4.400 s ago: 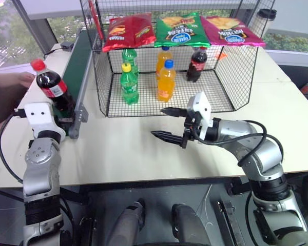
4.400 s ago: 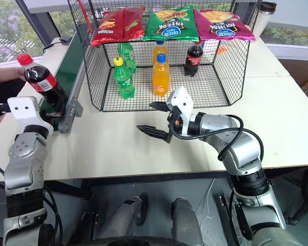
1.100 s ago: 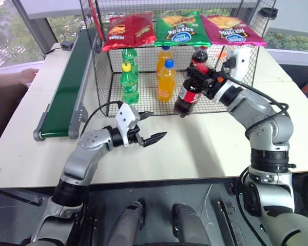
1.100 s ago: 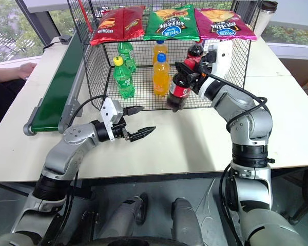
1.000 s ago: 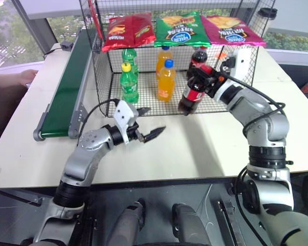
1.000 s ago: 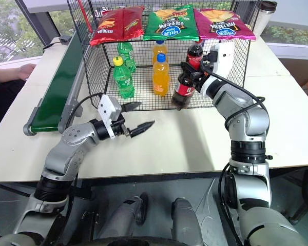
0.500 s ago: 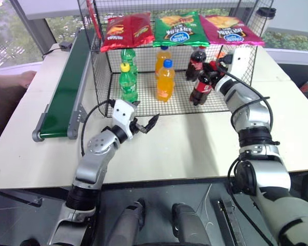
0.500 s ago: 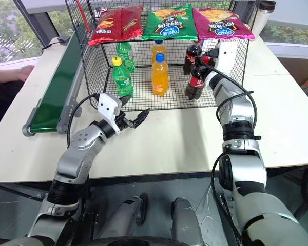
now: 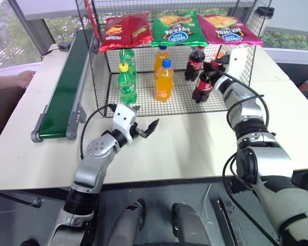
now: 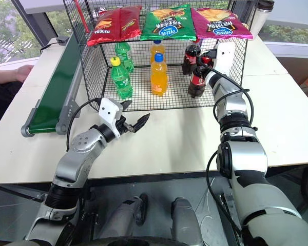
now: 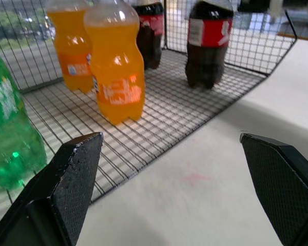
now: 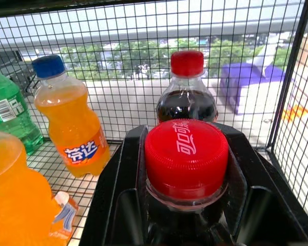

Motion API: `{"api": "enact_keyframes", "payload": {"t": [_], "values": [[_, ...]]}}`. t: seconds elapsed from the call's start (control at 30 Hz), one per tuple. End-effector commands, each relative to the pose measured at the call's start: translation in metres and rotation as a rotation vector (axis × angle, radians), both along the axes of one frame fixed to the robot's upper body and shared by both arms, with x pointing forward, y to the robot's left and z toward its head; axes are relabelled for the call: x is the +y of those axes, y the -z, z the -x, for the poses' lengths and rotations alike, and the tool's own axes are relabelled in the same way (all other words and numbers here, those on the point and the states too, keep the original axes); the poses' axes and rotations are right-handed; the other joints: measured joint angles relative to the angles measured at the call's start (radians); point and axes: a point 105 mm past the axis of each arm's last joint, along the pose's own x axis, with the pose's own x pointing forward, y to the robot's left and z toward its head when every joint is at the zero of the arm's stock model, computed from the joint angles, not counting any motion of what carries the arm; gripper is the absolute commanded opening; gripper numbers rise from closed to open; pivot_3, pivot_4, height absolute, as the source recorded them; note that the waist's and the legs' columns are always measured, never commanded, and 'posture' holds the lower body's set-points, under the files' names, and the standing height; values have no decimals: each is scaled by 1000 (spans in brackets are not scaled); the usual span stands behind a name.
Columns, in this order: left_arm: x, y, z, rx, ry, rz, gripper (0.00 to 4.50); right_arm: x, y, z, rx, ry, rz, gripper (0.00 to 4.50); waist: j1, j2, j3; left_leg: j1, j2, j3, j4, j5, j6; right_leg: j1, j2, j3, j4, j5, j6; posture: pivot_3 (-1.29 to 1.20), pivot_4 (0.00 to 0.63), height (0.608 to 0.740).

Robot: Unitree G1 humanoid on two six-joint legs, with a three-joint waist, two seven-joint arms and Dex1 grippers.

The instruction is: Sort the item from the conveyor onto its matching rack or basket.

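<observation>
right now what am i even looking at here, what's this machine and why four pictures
It is a two-armed humanoid robot at a table. Two pictures come from cameras on its head; the other two look along each gripper. The right gripper is shut on a cola bottle, standing it on the floor of the wire cage beside another cola bottle. Orange bottles and green bottles stand inside; chip bags lie on top. The left gripper hangs open and empty over the table. The green conveyor lies at left.

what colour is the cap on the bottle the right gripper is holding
Red cap, clearest in the right wrist view.
</observation>
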Motion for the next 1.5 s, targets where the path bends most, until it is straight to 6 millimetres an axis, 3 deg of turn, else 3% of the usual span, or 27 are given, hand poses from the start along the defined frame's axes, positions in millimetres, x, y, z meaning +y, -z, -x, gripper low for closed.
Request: {"api": "enact_keyframes", "payload": {"t": [0.03,0.07,0.27,0.3,0.67,0.97,1.07,1.3,1.5], "values": [[-1,-13,2,-53,9,-3,4452,4,-39,2,-125,-16,23,1176,0,0,0,0,0,0,0,0,0,0,0,0,0,0,0,0,150,738],[-1,-13,2,-54,8,-3,4452,3,-39,2,-125,-16,26,1176,0,0,0,0,0,0,0,0,0,0,0,0,0,0,0,0,150,738],[-1,-14,1,-55,7,1,4500,5,-35,1,-112,-27,46,4155,0,0,0,0,0,0,0,0,0,0,0,0,0,0,0,0,150,738],[-2,-14,1,-53,9,5,4500,5,-35,1,-113,-28,46,4438,0,0,0,0,0,0,0,0,0,0,0,0,0,0,0,0,150,738],[-1,-13,2,-53,11,14,4500,-2,-41,10,-143,-38,87,4438,1,0,0,1,0,0,0,0,0,0,0,0,1,0,0,0,150,738],[3,-11,-1,-49,5,1,4500,-13,-40,45,-140,-50,157,4438,4,0,0,1,0,0,0,0,0,0,0,1,1,0,-1,0,150,738],[5,-15,1,-51,30,23,4500,-7,-28,67,-74,-125,114,4438,6,0,0,0,0,0,0,0,0,0,0,1,1,0,-1,0,150,738],[12,-9,6,-22,46,20,4500,59,45,143,197,-582,35,4438,4,0,-1,1,1,-1,1,-1,-1,1,-1,1,1,-2,-3,0,150,738],[17,-9,8,-14,36,29,4500,78,80,157,287,-635,74,4438,5,0,-1,1,1,0,2,-2,-3,1,-1,1,0,-2,-4,0,150,738]]}}
